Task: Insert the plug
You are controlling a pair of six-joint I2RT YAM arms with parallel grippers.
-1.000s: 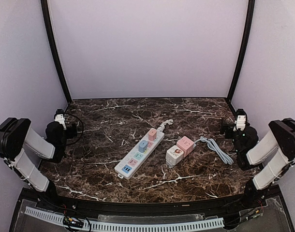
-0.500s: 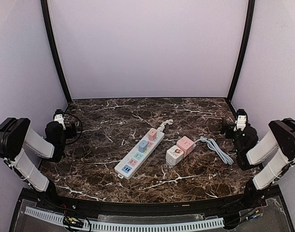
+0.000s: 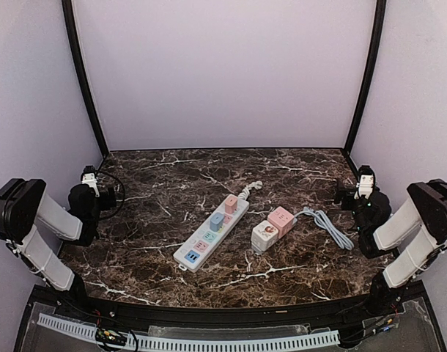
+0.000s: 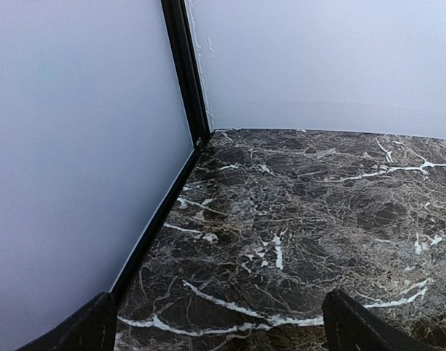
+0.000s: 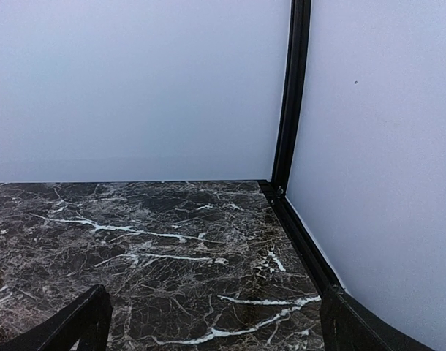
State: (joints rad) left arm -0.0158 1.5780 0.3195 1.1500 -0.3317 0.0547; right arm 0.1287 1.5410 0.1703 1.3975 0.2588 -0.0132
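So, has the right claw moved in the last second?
No. The right claw sits in the same spot under the right frame post, just as far from the grey cable.

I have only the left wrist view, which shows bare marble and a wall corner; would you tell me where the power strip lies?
Observer: The white power strip lies mid-table on a diagonal, off to the right of your left claw.
Operator: Thank you. Is anything plugged into it?
Observer: Yes, a pink plug and a blue plug sit in its far half.
Operator: What else lies nearby?
Observer: A pink-and-white cube adapter rests just right of the strip, and a pale blue cable trails from it toward the right arm.
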